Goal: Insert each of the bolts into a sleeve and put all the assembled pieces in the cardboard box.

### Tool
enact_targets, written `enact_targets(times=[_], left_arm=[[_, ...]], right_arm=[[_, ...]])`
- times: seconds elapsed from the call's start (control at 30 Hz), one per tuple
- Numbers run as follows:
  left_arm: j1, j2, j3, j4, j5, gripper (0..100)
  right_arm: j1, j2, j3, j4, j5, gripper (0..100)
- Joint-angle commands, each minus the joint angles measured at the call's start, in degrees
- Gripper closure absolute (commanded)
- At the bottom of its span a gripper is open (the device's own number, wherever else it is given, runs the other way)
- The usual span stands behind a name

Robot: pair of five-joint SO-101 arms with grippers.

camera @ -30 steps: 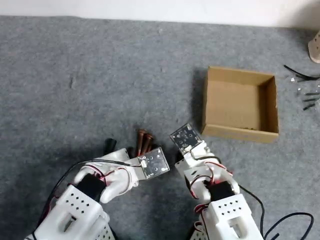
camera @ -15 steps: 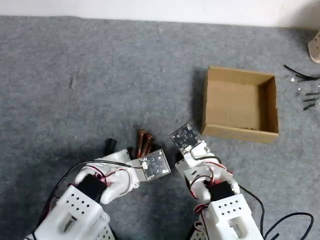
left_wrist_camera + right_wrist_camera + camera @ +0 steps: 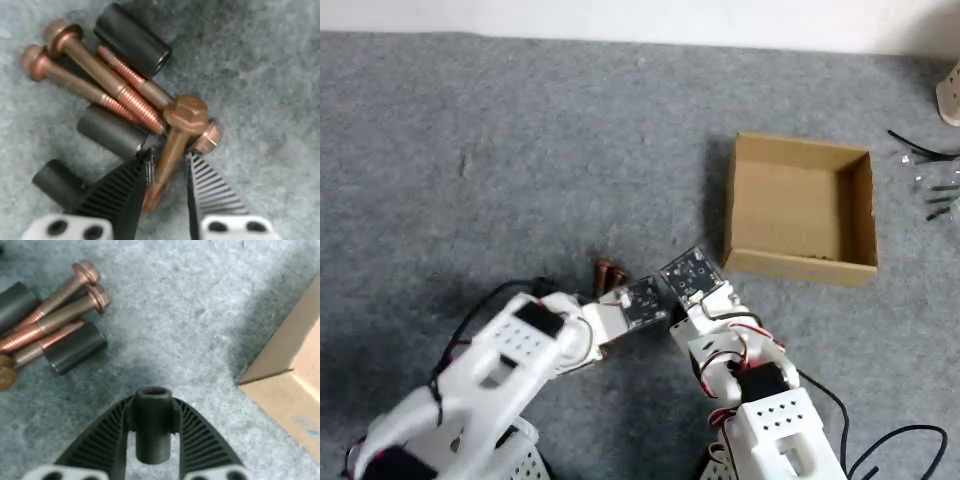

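Left jaws stood narrowly open astride a bolt (image 3: 167, 160) in the pile (image 3: 608, 272) at lower centre of the high view, where closing off-line could have scattered it; right jaws clamped a sleeve (image 3: 152, 425).

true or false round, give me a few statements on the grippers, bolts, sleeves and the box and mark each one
1. The right gripper is shut on a black sleeve. True.
2. The cardboard box holds an assembled piece. False: its floor is bare.
3. The left gripper has its fingers on either side of a copper-coloured bolt. True.
4. A bolt sits inside the held sleeve. False: its bore looks hollow in the right wrist view, with no bolt in it.
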Motion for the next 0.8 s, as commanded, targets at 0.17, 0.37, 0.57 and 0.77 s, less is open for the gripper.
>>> enact_targets(times=[0.17,0.37,0.57,0.77], left_arm=[[-0.7,2.9,-4.4,-0.7,2.0,88],[-0.8,6.2,-7.1,-0.4,2.9,88],[-2.5,13.2,-12.4,3.1,3.0,88],[-2.2,13.9,-12.9,3.4,3.0,89]], right_arm=[[0.5,-1.2,-0.8,-1.6,-0.4,99.4],[0.5,-1.2,-0.8,-1.5,-0.4,99.4],[0.5,-1.2,-0.8,-1.5,-0.4,99.4],[0.5,-1.2,-0.8,-1.5,-0.4,99.4]])
